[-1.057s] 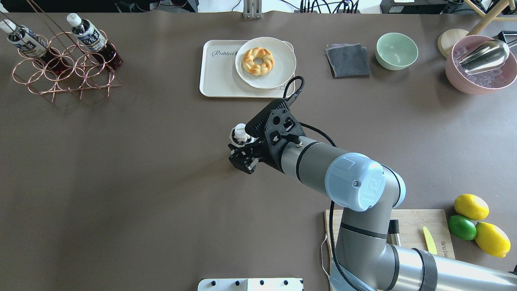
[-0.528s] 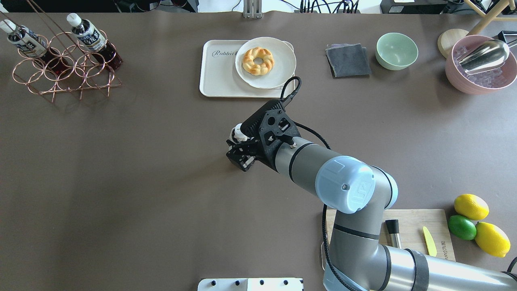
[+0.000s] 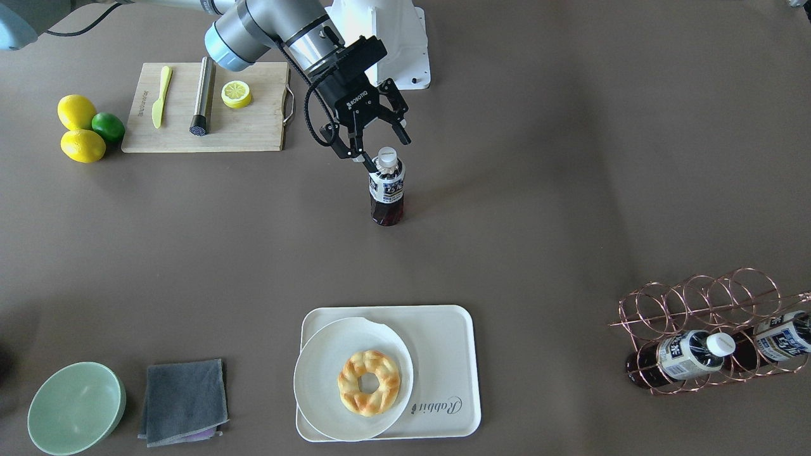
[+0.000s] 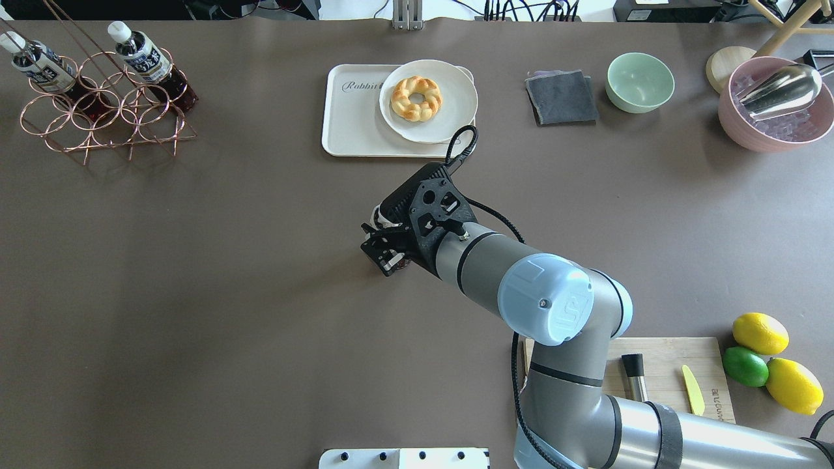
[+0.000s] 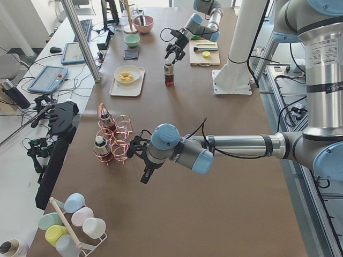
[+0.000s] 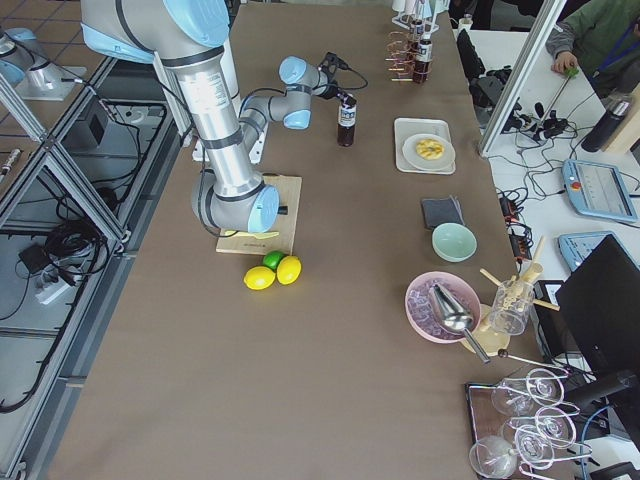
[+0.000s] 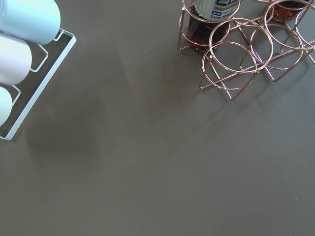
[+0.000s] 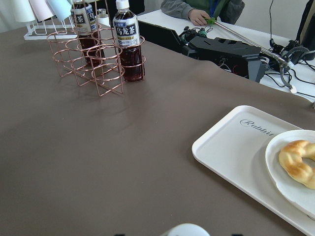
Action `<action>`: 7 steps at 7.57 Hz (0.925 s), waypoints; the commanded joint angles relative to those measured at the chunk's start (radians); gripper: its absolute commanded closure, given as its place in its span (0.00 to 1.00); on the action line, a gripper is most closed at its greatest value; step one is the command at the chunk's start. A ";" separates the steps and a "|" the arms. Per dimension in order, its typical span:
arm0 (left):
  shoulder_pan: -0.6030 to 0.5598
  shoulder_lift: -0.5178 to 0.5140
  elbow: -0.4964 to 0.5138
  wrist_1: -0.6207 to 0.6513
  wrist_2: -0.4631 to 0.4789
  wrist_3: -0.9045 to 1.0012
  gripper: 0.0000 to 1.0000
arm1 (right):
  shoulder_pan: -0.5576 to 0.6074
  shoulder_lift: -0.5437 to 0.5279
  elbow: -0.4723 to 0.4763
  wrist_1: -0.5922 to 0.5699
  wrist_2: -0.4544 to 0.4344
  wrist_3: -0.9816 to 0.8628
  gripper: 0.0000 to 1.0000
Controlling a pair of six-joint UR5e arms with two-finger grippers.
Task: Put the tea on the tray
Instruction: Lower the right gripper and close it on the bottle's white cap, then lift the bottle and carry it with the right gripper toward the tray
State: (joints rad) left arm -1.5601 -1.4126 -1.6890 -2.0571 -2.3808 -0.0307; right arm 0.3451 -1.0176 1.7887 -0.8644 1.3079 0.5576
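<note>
Near right: a wooden board (image 4: 664,365) lies on the worktop (image 4: 228,293). Two lemons (image 4: 760,333) and a lime (image 4: 745,366) sit just beside its right edge.

Centre: the tea (image 3: 386,196) stands upright on the worktop, cap on. It is on the near side of the tray and well apart from it. The right gripper (image 3: 388,156) hangs at cap height, reaching in from the near right. Its jaws are spread wide and grip nothing. One fingertip is just beside the cap; the other stands off on the opposite side. Whether either finger touches the cap cannot be told.

Far centre: the tray (image 4: 352,124) lies flat. A plate (image 4: 449,117) with a ring pastry (image 4: 416,98) covers its right half and overhangs the rim. The script word shows on the left half.

Far right: a grey cloth (image 4: 561,98) lies just beside a green bowl (image 4: 640,81).

Far left: a copper wire rack (image 4: 85,124) holds two bottles (image 4: 146,62) like the tea. The left gripper (image 5: 135,149) hangs just beside the rack on its near side. It appears only in the view from the left end, so how far it is open cannot be told.
</note>
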 commanded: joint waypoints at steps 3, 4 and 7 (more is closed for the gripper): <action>0.000 0.001 -0.003 -0.002 -0.002 0.000 0.01 | 0.008 0.016 0.001 -0.001 0.001 -0.002 1.00; 0.000 0.001 -0.006 -0.003 -0.002 0.000 0.01 | 0.011 0.025 0.003 -0.001 0.001 0.004 1.00; 0.000 0.003 -0.009 -0.005 -0.003 0.000 0.01 | 0.061 0.094 0.005 -0.039 0.002 0.056 1.00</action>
State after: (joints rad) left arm -1.5601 -1.4104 -1.6968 -2.0608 -2.3834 -0.0307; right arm 0.3746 -0.9743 1.7938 -0.8682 1.3093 0.5679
